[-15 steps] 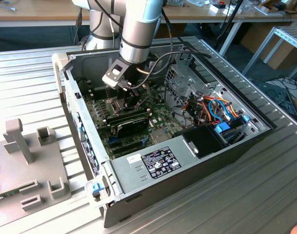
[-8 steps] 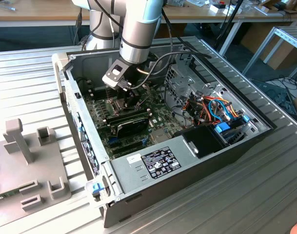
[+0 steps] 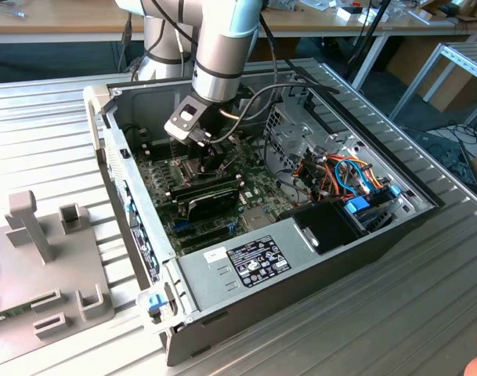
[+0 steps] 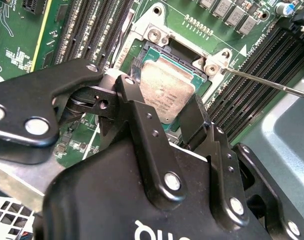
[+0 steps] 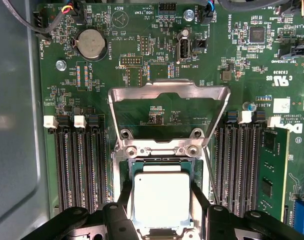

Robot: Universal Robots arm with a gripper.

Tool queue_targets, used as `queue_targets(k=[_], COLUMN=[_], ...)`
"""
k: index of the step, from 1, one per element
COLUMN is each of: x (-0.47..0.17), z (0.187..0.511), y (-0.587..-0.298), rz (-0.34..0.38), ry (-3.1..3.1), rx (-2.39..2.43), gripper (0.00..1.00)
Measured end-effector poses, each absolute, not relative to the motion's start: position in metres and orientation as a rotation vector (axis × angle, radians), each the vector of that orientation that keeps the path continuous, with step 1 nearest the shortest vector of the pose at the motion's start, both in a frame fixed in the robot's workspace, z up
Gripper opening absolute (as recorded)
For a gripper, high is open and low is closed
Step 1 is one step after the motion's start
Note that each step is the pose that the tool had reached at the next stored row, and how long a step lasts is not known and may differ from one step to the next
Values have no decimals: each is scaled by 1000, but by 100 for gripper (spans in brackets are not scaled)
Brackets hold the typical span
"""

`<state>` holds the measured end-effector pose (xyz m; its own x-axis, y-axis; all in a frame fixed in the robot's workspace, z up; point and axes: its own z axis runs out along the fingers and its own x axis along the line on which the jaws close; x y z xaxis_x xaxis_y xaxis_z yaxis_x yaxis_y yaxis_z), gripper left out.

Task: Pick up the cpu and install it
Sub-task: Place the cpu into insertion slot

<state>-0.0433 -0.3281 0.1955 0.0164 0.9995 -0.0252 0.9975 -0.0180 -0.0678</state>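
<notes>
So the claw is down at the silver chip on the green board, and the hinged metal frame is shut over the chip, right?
Not quite: the hinged metal frame is swung open, away from the chip, as the first wrist view shows. The silver chip lies uncovered on the green board, with the claw down at it.

White component lettering covers the green motherboard (image 5: 241,65)

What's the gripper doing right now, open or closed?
The gripper is closed on the cpu, fingers on two opposite edges, at the socket.
</notes>
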Motion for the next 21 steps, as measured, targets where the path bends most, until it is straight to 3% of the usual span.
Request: queue_targets(k=[19,21], x=[-43,-43], z=[195,194], y=[-328,-328], rz=[102,100], ry=[-2223,-2222], rx=[-2176,-2176], gripper=[55,62])
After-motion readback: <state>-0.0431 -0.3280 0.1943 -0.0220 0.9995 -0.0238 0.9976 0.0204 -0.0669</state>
